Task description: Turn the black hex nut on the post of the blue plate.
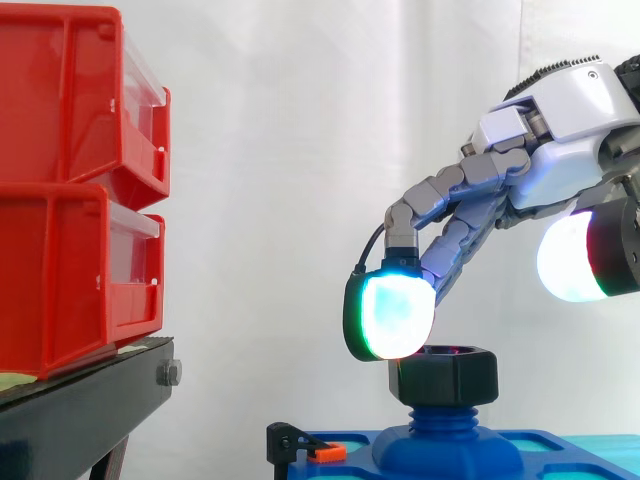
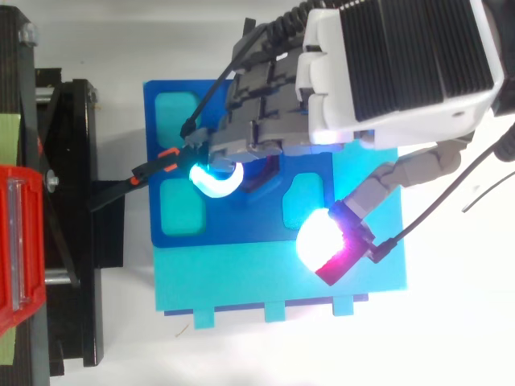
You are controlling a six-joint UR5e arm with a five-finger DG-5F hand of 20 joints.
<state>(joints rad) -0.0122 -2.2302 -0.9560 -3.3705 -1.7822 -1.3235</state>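
The black hex nut (image 1: 443, 375) is smooth, faintly glossy plastic, like the blue plate (image 2: 241, 221) and its ribbed post (image 1: 440, 420). The red bins (image 1: 60, 190) are shiny plastic with clear fronts. The black stand (image 1: 90, 410) is matt, probably metal, and the white shell of the hand (image 1: 565, 115) is smooth.

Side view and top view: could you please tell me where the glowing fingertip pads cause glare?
Side view: the hand's pad beside the black hex nut glares near-white at its centre, and the nut's top catches a faint red sheen. Top view: the thumb pad blooms white, and a cyan pad's rim glows over the blue plate.
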